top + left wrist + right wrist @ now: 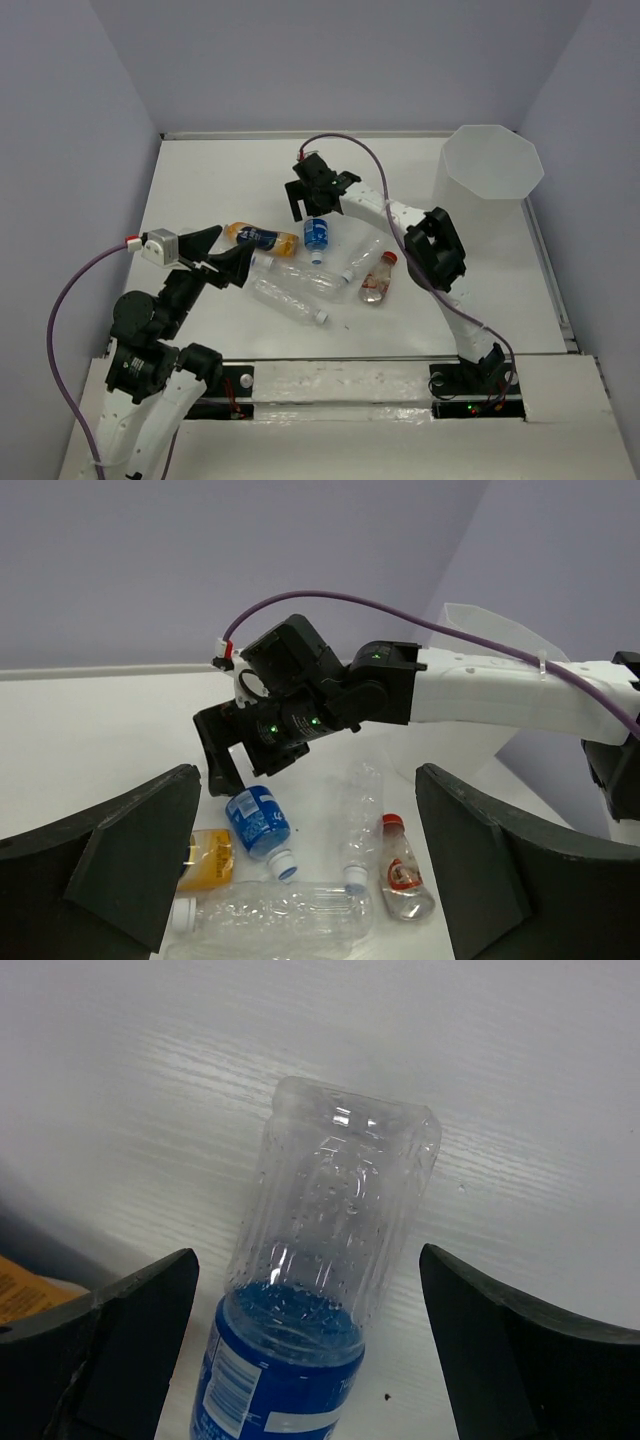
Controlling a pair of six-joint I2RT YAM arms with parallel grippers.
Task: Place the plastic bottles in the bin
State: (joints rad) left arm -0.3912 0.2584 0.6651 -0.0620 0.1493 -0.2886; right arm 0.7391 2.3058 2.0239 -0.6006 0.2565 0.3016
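right pincer [310, 207] spread wide | over blue-labelled bottle [316, 236] | left pincer [225, 252] spread, empty

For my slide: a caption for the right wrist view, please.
Open right gripper framing the blue-labelled bottle on the table.

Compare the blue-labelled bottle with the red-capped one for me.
The blue-labelled bottle has a white cap; the red-capped bottle a red one. The blue-labelled bottle's cap points toward the near edge of the table, the red-capped bottle's away. The open right pincer frames only the blue-labelled bottle. Both are clear and lie on their sides.
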